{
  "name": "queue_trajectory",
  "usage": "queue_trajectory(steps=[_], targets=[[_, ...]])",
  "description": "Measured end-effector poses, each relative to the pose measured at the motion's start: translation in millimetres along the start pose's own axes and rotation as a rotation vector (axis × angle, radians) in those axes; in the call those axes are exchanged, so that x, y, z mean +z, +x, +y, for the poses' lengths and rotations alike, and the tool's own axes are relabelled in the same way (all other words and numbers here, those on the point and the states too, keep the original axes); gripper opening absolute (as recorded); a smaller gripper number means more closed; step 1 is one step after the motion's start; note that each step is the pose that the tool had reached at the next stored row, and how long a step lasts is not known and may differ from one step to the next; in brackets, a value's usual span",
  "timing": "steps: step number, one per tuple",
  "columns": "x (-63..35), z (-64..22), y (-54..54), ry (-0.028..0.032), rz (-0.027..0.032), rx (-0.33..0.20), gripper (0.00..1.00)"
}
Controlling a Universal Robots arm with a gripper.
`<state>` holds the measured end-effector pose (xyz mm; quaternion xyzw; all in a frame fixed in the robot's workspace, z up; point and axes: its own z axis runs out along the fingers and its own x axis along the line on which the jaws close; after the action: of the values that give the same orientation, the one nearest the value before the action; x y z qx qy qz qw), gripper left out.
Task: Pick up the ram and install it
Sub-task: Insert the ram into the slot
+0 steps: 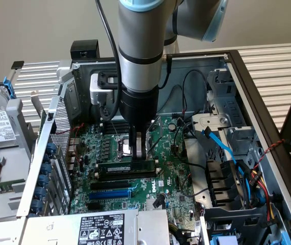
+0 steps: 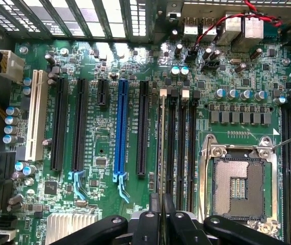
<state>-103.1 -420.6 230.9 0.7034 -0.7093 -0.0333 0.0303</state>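
Note:
The ram [image 1: 120,167] is a long dark-green stick standing on edge on the motherboard [image 1: 176,173], level, in line with the black memory slots. In the wrist view the ram [image 2: 161,148] shows edge-on as a thin pale line along the outermost memory slot, beside its black neighbours [image 2: 182,143]. My gripper [image 1: 139,154] comes straight down onto the stick's top edge, toward the exterior view's right of its middle. The two black fingers [image 2: 168,217] are pressed together over that edge, shut on the ram.
An empty CPU socket [image 2: 238,186] lies just beside the memory slots. A blue expansion slot [image 2: 120,127] and black slots sit on the other side. A blue cable [image 1: 221,148], black wires and the drive cage [image 1: 227,189] crowd the exterior view's right. Case walls [image 1: 58,127] ring the board.

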Motion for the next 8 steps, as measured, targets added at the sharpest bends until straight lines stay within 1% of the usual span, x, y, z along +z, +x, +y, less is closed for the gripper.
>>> queue_trajectory(steps=[8], targets=[[0.8,0.3,0.0,-0.0001,0.0001,0.0,0.14]])
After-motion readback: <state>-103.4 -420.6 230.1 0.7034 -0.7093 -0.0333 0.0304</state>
